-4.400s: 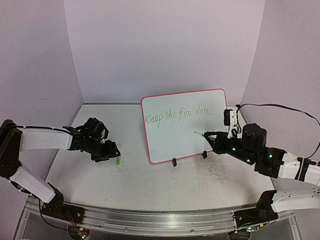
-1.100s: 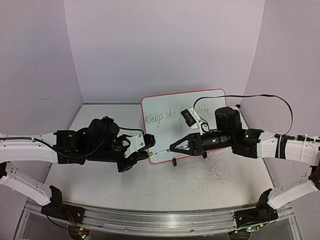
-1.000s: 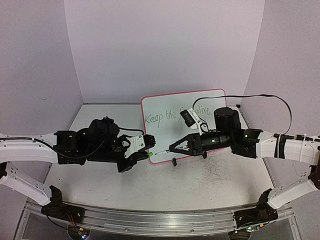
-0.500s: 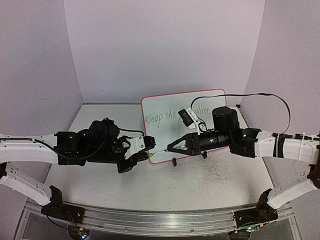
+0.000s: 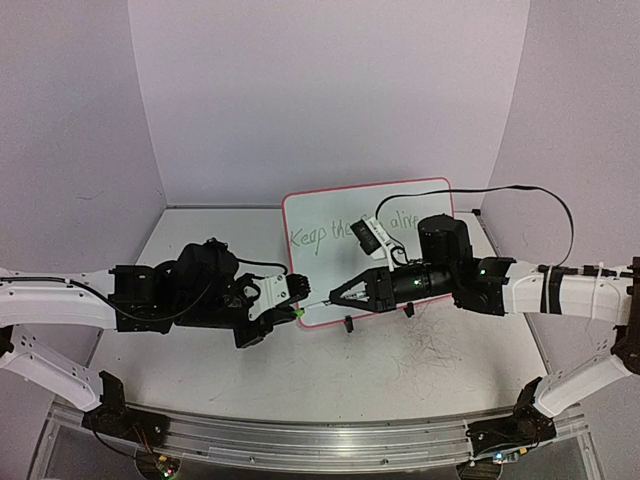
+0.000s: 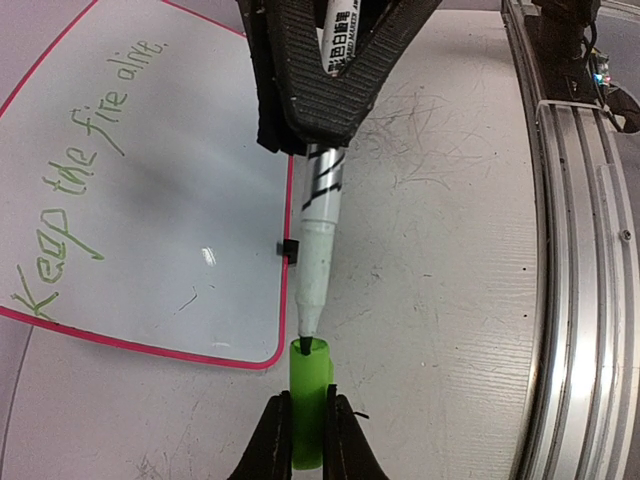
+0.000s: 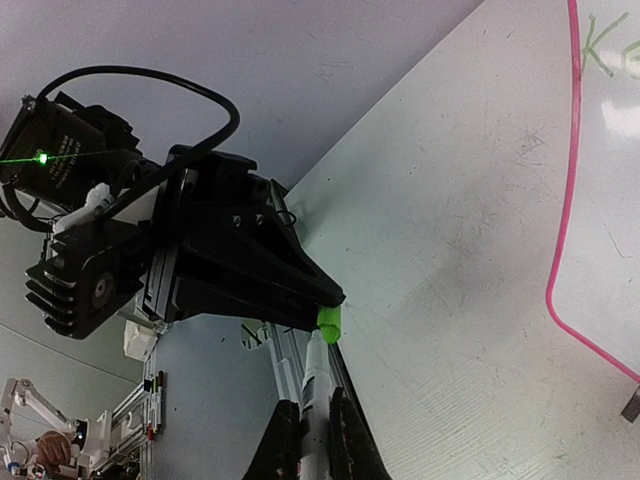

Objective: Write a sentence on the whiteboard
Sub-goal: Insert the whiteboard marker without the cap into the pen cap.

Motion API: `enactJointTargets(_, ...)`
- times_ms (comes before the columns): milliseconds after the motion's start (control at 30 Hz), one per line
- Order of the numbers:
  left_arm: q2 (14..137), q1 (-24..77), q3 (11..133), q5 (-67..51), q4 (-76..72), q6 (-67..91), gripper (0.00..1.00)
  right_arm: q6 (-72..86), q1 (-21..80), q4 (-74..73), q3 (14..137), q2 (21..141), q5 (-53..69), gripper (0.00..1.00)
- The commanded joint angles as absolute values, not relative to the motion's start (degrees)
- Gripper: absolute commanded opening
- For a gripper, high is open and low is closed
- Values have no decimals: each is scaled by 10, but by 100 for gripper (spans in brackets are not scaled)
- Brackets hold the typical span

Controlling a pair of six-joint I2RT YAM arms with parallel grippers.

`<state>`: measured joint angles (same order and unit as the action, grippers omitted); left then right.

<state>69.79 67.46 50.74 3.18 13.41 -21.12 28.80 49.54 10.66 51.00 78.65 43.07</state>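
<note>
Between the two grippers, just in front of the whiteboard's (image 5: 315, 282) lower edge, a marker (image 6: 322, 235) met its cap (image 6: 310, 400). The left gripper (image 6: 308, 440) was clamped on the green cap, its two fingers pinching the lower half so that the open end stuck out past the fingertips. Straight ahead of those tips the right gripper (image 5: 337, 298) pointed back at it, its jaws closed around the marker's white barrel. The marker ran out beyond the right fingers and its dark tip sat right at the cap's mouth; I could not tell how far in it had gone. The two arms faced each other nearly in one line, fingertip toward fingertip, with only the bare front of the marker between them.

Behind both hands the whiteboard stood on the table (image 5: 400, 375), well within reach, its pink rim passing just beside the marker and one black clip foot (image 6: 289, 247) showing on that edge. The sentence (image 6: 85, 165), in thin green script, read "Keep the fire alive." From above, the right arm's wrist camera hid the middle of it. The tabletop under the right arm was marked with faint dark scribbles.
</note>
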Motion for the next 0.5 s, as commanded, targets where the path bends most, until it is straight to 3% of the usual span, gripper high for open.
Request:
enactJointTargets(0,680,677,507,27,105,-211,0,287,498,131,525,782,416,0)
enactJointTargets(467,679,677,501,29,102,-212,0,287,498,135,499,769,413,0)
